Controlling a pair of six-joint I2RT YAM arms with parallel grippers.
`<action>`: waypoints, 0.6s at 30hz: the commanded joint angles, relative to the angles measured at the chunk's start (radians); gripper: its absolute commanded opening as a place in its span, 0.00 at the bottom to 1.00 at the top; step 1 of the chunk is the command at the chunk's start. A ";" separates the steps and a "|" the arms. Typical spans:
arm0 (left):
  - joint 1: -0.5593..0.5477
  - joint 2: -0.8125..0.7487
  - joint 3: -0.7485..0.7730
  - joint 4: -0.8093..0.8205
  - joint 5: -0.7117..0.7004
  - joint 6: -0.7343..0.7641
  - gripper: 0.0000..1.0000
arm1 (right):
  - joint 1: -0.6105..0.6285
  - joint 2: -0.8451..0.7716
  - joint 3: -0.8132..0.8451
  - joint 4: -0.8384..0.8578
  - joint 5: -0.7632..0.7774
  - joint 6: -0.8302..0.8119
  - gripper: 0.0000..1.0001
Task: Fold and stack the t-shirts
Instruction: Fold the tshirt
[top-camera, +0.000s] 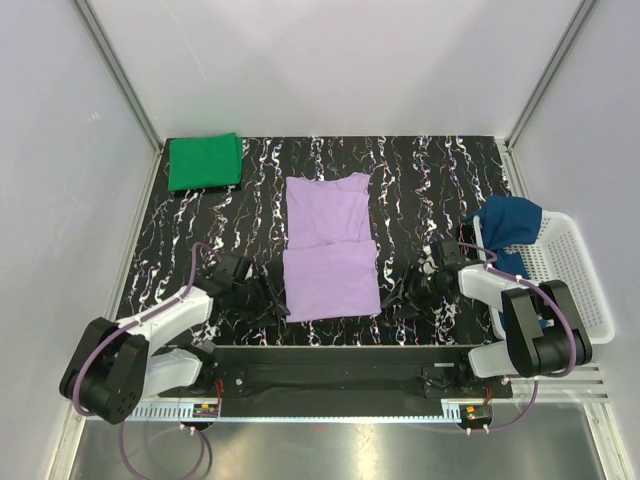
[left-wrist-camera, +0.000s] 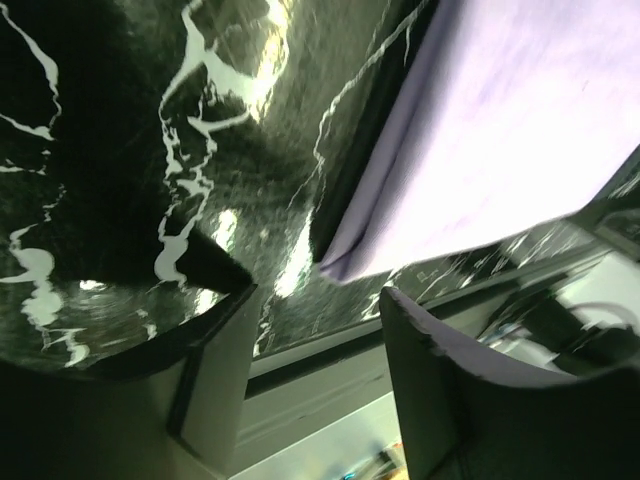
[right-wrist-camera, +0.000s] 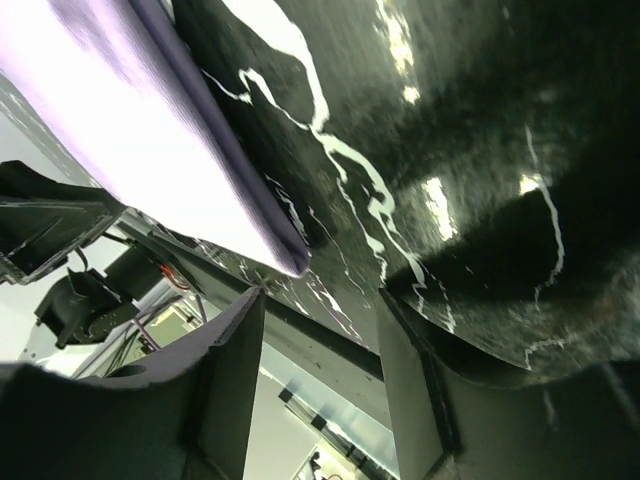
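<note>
Closest to the lenses were the grippers' own fingers (left-wrist-camera: 210, 380), dark and blurred at the bottom of each wrist view. The left gripper (left-wrist-camera: 318, 295) had its jaws apart with nothing between them. The right gripper (right-wrist-camera: 320, 300) was likewise released and empty.

The lavender t-shirt (top-camera: 330, 255) lay flat in the middle of the table (top-camera: 420, 180), folded narrow, with a step crossing it about halfway. Its near edge ran close to the table's near edge. From above, the left gripper (top-camera: 272, 303) sat just beside the shirt's near left corner and the right gripper (top-camera: 396, 293) just beside its near right corner. Each side of the shirt had a bare strip of marbled surface, and more lay beyond the collar.

The green t-shirt (top-camera: 204, 161) sat folded in the far left corner, up against the enclosure's edge. The dark blue t-shirt (top-camera: 510, 225) hung bunched over the rim of the white basket (top-camera: 580, 270) at the right side, well apart from the others.

Only the wrist views showed the lavender t-shirt's (left-wrist-camera: 500, 130) corners close up. The left one showed a thin shadowed hem just beyond the fingertips, and the right one showed a darker doubled edge (right-wrist-camera: 230, 170). Neither wrist view took in the other shirts.

The right arm covered part of the blue shirt and of the basket, so how much cloth lay inside could not be told. Whether either corner lifted off the table was hard to make out through the blur.
</note>
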 joint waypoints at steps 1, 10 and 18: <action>-0.026 0.037 -0.012 0.062 -0.110 -0.113 0.55 | 0.009 0.018 0.002 0.073 0.027 0.024 0.55; -0.104 0.125 -0.021 0.031 -0.200 -0.236 0.48 | 0.035 0.017 0.020 0.071 0.054 0.039 0.54; -0.120 0.197 -0.014 -0.036 -0.217 -0.235 0.48 | 0.079 0.015 0.043 0.036 0.100 0.043 0.54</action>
